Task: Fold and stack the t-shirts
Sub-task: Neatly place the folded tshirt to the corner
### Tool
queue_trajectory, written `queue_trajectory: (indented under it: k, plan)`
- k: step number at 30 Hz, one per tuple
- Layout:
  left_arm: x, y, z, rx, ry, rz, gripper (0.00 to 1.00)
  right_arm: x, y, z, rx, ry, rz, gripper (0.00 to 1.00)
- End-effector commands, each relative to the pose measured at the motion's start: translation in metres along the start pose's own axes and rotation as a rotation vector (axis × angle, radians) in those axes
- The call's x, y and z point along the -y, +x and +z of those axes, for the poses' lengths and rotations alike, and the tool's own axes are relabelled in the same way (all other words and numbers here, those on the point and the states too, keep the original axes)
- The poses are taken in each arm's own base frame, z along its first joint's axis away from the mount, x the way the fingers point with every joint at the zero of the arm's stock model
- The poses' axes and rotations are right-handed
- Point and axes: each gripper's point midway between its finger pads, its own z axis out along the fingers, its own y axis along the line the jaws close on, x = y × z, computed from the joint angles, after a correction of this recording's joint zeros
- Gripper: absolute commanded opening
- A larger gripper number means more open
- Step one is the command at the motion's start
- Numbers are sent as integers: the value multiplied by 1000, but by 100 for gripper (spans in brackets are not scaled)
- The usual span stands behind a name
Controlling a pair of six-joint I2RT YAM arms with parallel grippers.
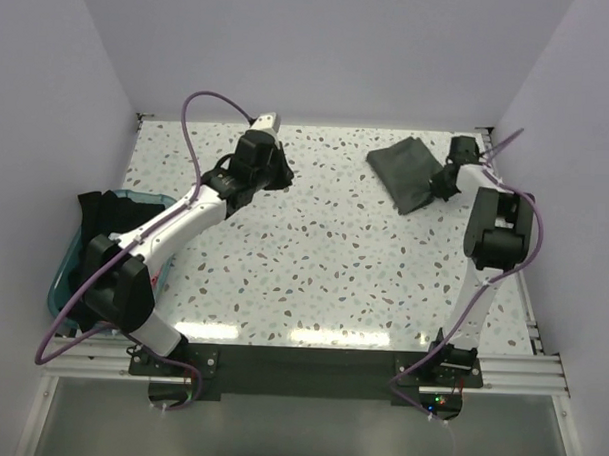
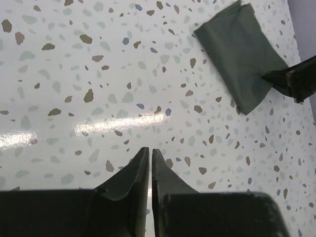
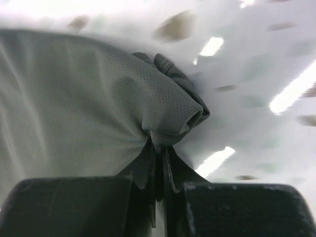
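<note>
A folded dark olive-green t-shirt (image 1: 410,172) lies at the back right of the table; it also shows in the left wrist view (image 2: 239,57) and fills the right wrist view (image 3: 89,98). My right gripper (image 1: 448,183) is shut on its right edge, the cloth pinched between the fingertips (image 3: 159,148). My left gripper (image 1: 278,175) is shut and empty, hovering over bare table at the back middle (image 2: 149,154). A black t-shirt (image 1: 110,216) hangs over the teal tub (image 1: 63,280) at the left. The pink t-shirt is hidden but for a sliver by the tub.
White walls close in the table at the back and both sides. The speckled tabletop (image 1: 323,259) lies between the arms. A purple cable (image 1: 204,109) loops over the left arm.
</note>
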Motion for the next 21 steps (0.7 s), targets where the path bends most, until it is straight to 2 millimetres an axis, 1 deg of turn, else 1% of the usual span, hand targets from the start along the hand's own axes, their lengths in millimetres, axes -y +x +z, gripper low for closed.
queue_trajectory:
  k: [1, 2, 4, 5, 6, 7, 8, 9, 10, 11, 12, 13, 14, 15, 18, 19, 20, 21]
  plan:
    - [3, 0, -14, 3, 44, 24, 11, 43, -30, -2, 113, 53, 301, 0]
    - [4, 1, -16, 0, 56, 24, 11, 62, -31, 2, 124, 90, 375, 0]
    - [4, 6, -16, -12, 65, 22, 11, 74, -38, 0, 146, 114, 432, 0]
    - [6, 9, -18, -22, 81, 21, 11, 78, -45, -4, 173, 122, 485, 0]
    - [8, 10, -20, -24, 92, 18, 11, 89, -48, -5, 208, 153, 505, 0]
    - [6, 14, -20, -35, 91, 18, 11, 89, -54, -6, 235, 140, 532, 0]
    - [7, 14, -22, -35, 100, 18, 11, 92, -60, -4, 254, 133, 565, 0]
    - [8, 16, -23, -36, 103, 19, 11, 90, -66, -2, 268, 122, 581, 0]
    - [6, 17, -24, -39, 101, 20, 11, 85, -79, -3, 283, 109, 611, 0]
    - [5, 18, -24, -38, 100, 20, 11, 85, -82, 1, 280, 111, 621, 0]
    - [5, 19, -24, -38, 101, 22, 11, 87, -80, 10, 268, 123, 631, 0]
    - [5, 18, -24, -36, 101, 22, 11, 85, -83, 13, 261, 115, 647, 0]
    - [4, 20, -22, -42, 98, 22, 11, 85, -90, 16, 269, 104, 683, 0]
    - [8, 22, -23, -52, 118, 24, 11, 87, -91, 20, 270, 103, 701, 0]
    - [8, 23, -21, -57, 119, 26, 11, 79, -110, 22, 310, 58, 750, 0]
    - [8, 23, -20, -58, 118, 28, 11, 78, -109, 27, 308, 63, 755, 0]
    - [8, 25, -19, -64, 119, 29, 11, 74, -117, 27, 315, 48, 780, 0]
    - [8, 23, -18, -63, 120, 29, 11, 74, -118, 30, 314, 47, 794, 0]
